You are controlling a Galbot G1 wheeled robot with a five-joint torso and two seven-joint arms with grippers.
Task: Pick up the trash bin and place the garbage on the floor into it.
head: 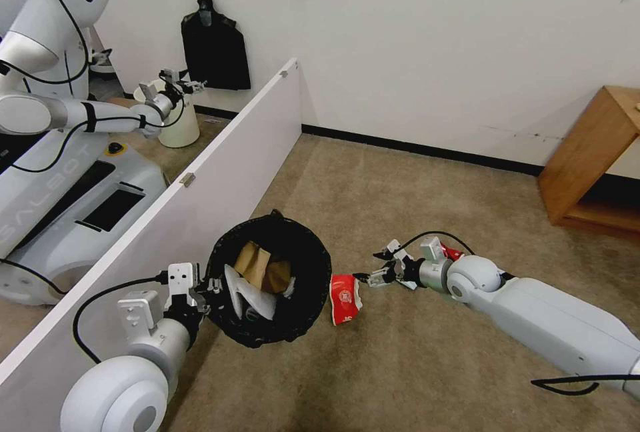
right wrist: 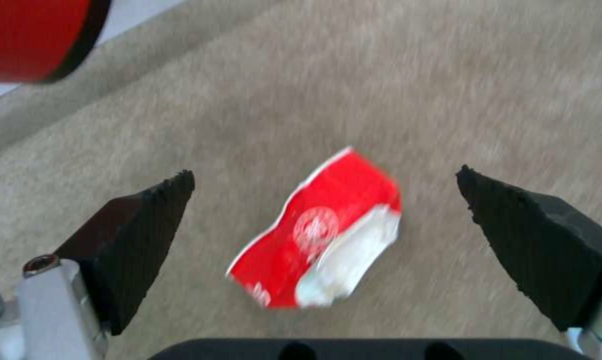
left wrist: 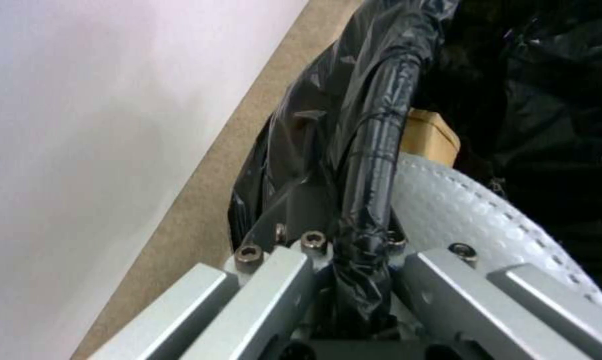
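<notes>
1. A white partition board (head: 220, 172) runs along the left, and a second robot (head: 47, 125) stands behind it beside a pale bucket (head: 181, 127).
2. The left gripper (head: 212, 287) is clamped on the near-left rim of the trash bin (head: 293, 325); in the left wrist view its fingers (left wrist: 274, 295) pinch the black bag folded over that rim.
3. Inside the bin lie a white slipper (head: 248, 293) and a brown cardboard piece (head: 257, 265).
4. Just right of the bin, a crumpled red carton (head: 345, 299) lies on the carpet (head: 413, 365).
5. The right gripper (head: 375, 271) hovers just right of the carton, its pads (right wrist: 141, 235) spread wide, holding nothing.
6. A wooden shelf (head: 587, 152) stands far right by the wall.
</notes>
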